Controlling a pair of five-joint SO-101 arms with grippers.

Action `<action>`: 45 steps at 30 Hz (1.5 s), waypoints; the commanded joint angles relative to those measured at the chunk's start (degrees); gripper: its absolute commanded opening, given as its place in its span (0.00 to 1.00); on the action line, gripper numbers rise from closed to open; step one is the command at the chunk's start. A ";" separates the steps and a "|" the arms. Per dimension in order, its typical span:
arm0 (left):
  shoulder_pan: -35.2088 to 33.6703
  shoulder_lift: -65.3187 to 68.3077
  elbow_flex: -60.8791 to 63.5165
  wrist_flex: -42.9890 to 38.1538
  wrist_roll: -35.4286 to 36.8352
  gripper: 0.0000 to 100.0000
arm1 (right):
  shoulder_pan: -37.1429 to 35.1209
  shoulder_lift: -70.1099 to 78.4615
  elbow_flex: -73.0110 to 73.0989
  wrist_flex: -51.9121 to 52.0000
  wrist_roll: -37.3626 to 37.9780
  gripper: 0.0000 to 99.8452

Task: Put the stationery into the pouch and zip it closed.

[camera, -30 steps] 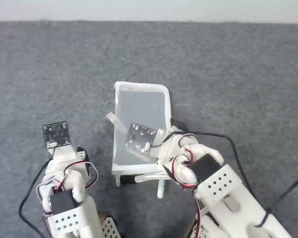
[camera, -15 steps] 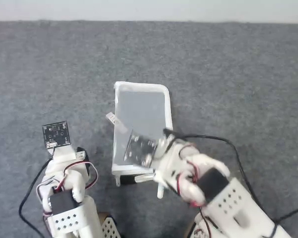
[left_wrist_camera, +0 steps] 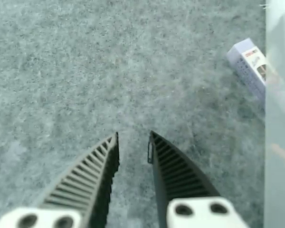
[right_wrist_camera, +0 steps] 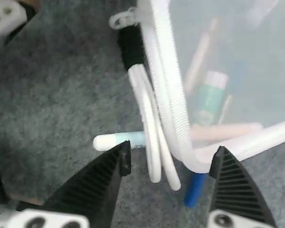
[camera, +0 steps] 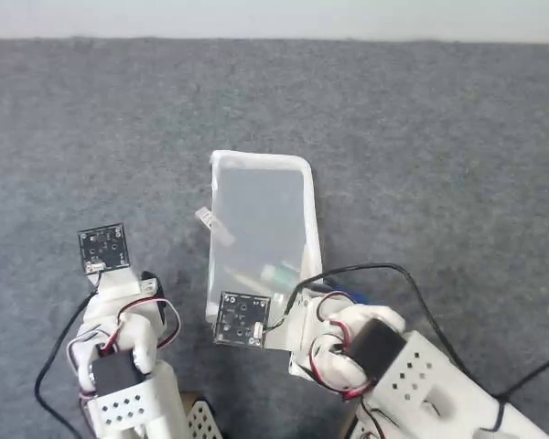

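Observation:
A translucent white pouch (camera: 261, 219) lies in the middle of the grey carpet. Under its near end I see a green-and-white glue stick (right_wrist_camera: 206, 95) and pale pens. My right gripper (right_wrist_camera: 173, 154) is open and straddles the pouch's near end (right_wrist_camera: 166, 95), above its white loop strap (right_wrist_camera: 152, 142) and black zipper piece (right_wrist_camera: 132, 45). A white pen (right_wrist_camera: 116, 141) and a blue pen (right_wrist_camera: 195, 186) poke out below that end. My left gripper (left_wrist_camera: 133, 137) hovers over bare carpet, slightly open and empty. A small white box (left_wrist_camera: 251, 64) lies against the pouch's left side.
The left arm (camera: 119, 357) stands at the front left, and the right arm (camera: 375, 352) at the front right with its cables. Grey carpet runs to a pale wall at the back.
The right arm has drawn back toward the front, its wrist camera sliding off the pouch to its near end. The stationery under the pouch now shows. The left arm has kept still.

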 commanded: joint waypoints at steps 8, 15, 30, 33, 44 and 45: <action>-0.35 -1.23 -3.03 -0.44 0.35 0.10 | -1.63 10.59 -0.53 -1.01 -0.62 0.24; -0.35 -1.23 -3.03 -0.44 0.35 0.10 | 3.56 12.44 -0.53 -7.08 -0.35 0.04; -0.35 -1.23 -3.03 -0.44 0.35 0.10 | 18.42 11.91 -2.90 -13.76 2.99 0.01; -0.35 -1.23 -3.03 -0.44 0.35 0.10 | 22.90 12.00 -3.78 -17.36 3.34 0.01; -0.35 -1.23 -3.03 -0.53 0.35 0.10 | 25.45 11.74 -6.07 -22.11 2.81 0.01; -0.35 -1.23 -3.03 -0.53 0.35 0.10 | 25.10 11.47 -7.12 -19.82 2.81 0.01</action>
